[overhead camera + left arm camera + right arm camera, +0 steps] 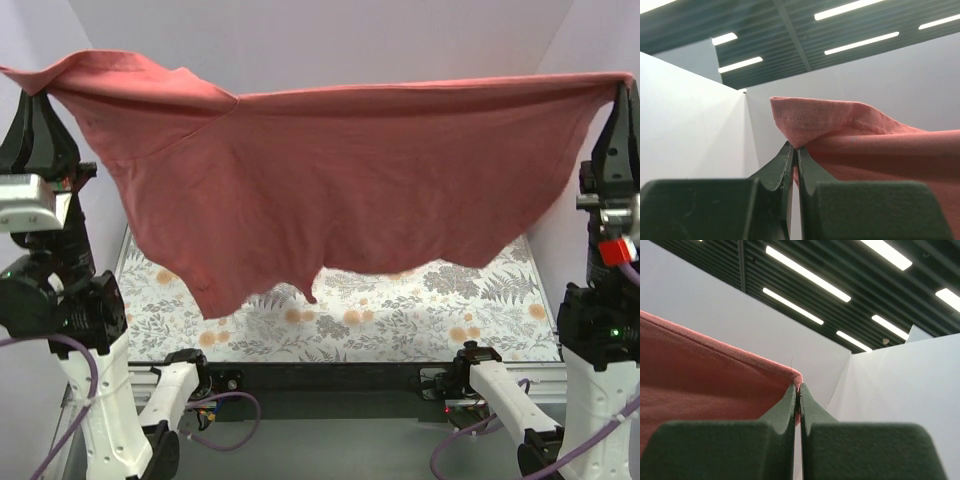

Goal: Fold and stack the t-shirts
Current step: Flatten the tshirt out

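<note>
A salmon-red t-shirt [340, 180] hangs stretched in the air between my two raised arms, high above the table. My left gripper [38, 92] is shut on its left corner at the far left. In the left wrist view the jaws [795, 148] pinch a hemmed fold of the shirt [865, 145]. My right gripper [622, 85] is shut on the shirt's right corner at the far right. In the right wrist view the jaws [798, 386] pinch the hem of the shirt [705, 375]. The shirt's lower edge hangs uneven, with a point at the middle.
A floral-patterned mat [400, 310] covers the table under the shirt. White walls [330, 40] enclose the back and both sides. The arm bases [190, 380] stand at the near edge.
</note>
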{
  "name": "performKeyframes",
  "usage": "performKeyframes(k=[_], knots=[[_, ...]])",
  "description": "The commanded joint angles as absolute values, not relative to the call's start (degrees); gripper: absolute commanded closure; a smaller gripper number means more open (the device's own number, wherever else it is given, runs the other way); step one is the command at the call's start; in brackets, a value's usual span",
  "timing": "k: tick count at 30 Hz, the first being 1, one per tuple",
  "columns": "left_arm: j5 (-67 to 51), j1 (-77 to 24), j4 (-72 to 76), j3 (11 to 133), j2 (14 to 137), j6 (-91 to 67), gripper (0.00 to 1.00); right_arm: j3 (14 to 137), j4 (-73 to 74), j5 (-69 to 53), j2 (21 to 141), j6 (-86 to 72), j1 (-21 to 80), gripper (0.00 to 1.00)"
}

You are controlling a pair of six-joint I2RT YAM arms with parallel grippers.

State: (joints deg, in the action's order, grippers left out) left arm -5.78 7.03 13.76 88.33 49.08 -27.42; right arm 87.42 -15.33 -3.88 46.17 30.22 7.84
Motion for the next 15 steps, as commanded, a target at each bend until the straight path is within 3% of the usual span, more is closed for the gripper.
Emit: performKeyframes(k=[1, 10, 15], knots=[[2.0, 7.8, 13.0, 87.4, 46.2, -19.0, 1.0, 86.6, -19.9, -2.5, 43.1, 33.9, 7.1, 0.99], [-17.0, 7.8, -11.5, 80.0, 40.6, -15.7, 1.0, 74.1, -20.0, -7.0, 44.7, 41.1, 7.1, 0.99], [-15.5, 7.7, -17.7, 73.0, 44.9, -20.1, 1.0, 68.3, -20.3, -10.9, 52.9, 41.2, 7.0, 0.99]])
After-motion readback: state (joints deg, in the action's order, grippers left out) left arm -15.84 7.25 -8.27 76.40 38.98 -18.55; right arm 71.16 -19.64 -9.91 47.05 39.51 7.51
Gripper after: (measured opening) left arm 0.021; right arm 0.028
